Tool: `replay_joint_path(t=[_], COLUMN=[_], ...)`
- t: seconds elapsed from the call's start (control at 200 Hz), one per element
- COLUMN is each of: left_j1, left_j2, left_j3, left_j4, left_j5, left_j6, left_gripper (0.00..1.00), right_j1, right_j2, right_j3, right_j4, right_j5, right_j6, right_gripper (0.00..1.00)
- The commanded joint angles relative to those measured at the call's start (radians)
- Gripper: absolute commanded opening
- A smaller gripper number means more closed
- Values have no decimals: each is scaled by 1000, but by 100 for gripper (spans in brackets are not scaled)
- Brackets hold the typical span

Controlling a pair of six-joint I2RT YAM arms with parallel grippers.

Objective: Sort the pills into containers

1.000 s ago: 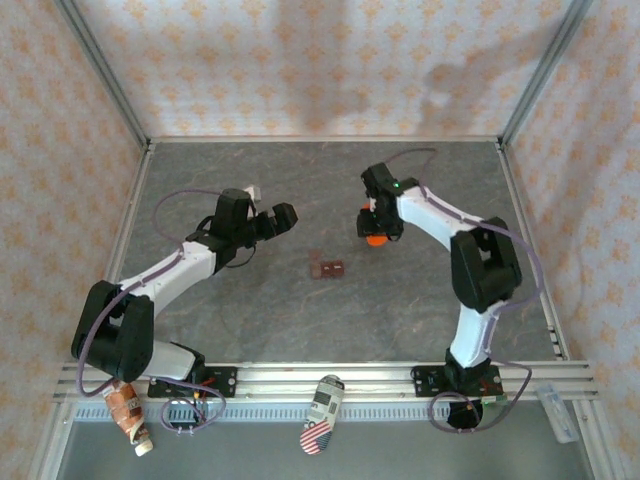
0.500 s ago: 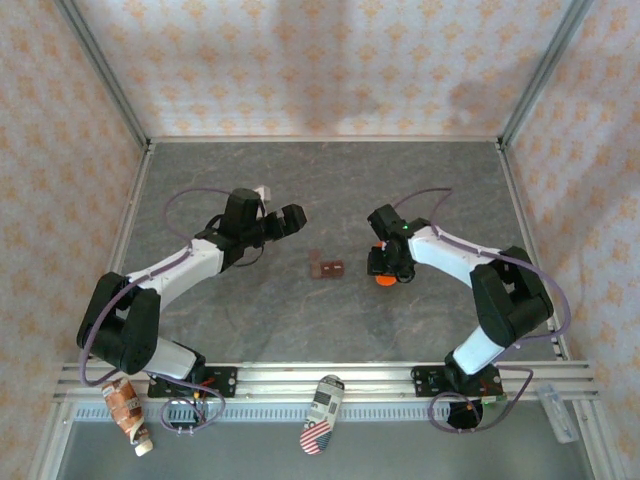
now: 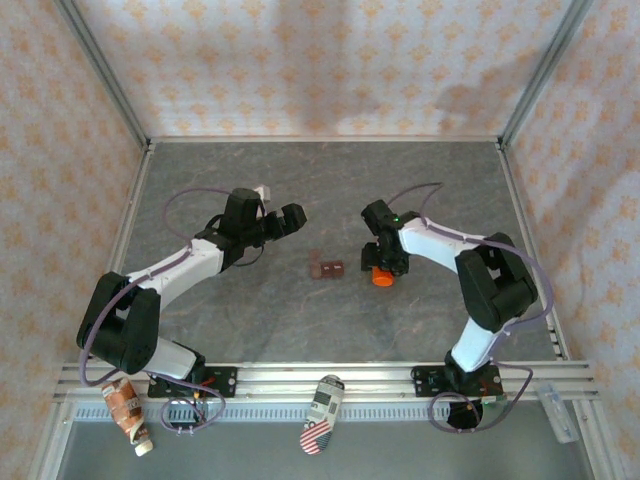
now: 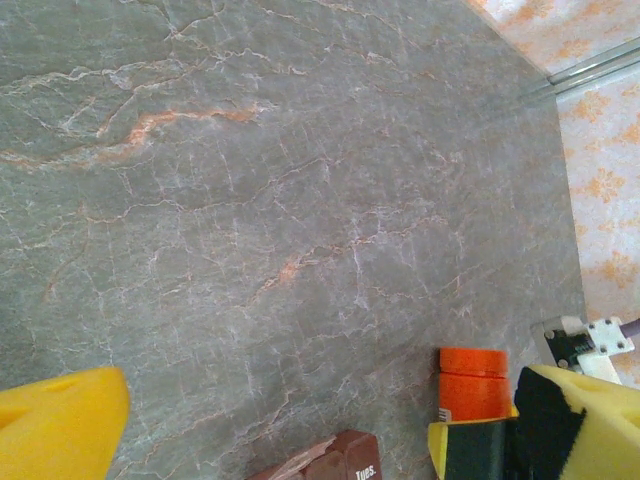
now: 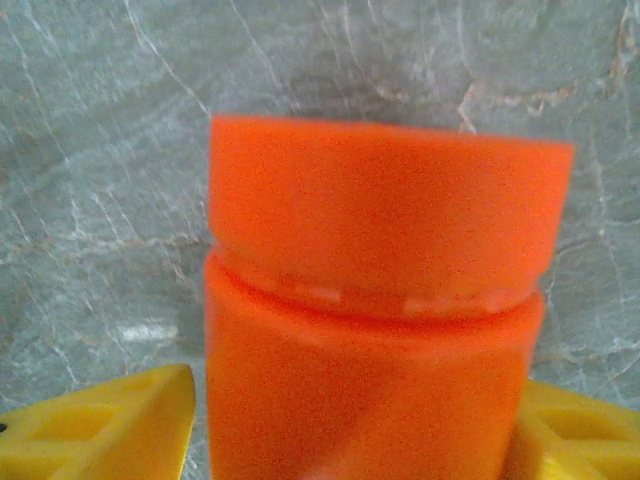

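Right pincer [image 5: 350,425] straddles bottle [image 5: 380,230] beside box [image 3: 327,268]; whether it grips is unclear.
Pills likely inside capped bottle: next, left pincer [image 3: 278,208], wide, should uncap it.

Bright orange cylindrical plastic bottle [image 5: 375,300]: blurred close-up, base cut off.
Dark red-brown rectangular compartment box [image 4: 325,460], left of the bottle: lower part cut off.

Soft, even light falls from above; the table [image 3: 250,330] reads bright, flat and slightly washed out. Blurry grey shadows lie on the wall [image 3: 320,60] far ahead of my 2 hands. Ahead of my left hand [image 3: 290,218] the marble veins are sharp, but its yellow pads [image 4: 60,420] go soft at the frame's bottom corners. Between the fingers [image 5: 100,425] of my right hand [image 3: 382,268] the bottle [image 5: 370,300] is smeared out of focus, with a dim shadow just beyond its cap.
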Motion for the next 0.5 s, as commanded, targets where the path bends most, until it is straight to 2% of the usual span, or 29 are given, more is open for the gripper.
replay_joint_path(t=[0.0, 0.29, 0.495], left_j1=[-8, -8, -8], left_j2=[-10, -15, -23], left_j3=[21, 16, 11], left_j4=[20, 18, 17], left_j5=[-4, -6, -4], left_j6=[8, 9, 11], left_gripper=[100, 100, 100], right_j1=[0, -47, -68], right_j2=[32, 100, 126], right_j3=[63, 146, 142], right_j4=[-48, -80, -69], right_j5=[57, 56, 10], right_j6=[-21, -47, -54], right_gripper=[69, 67, 59])
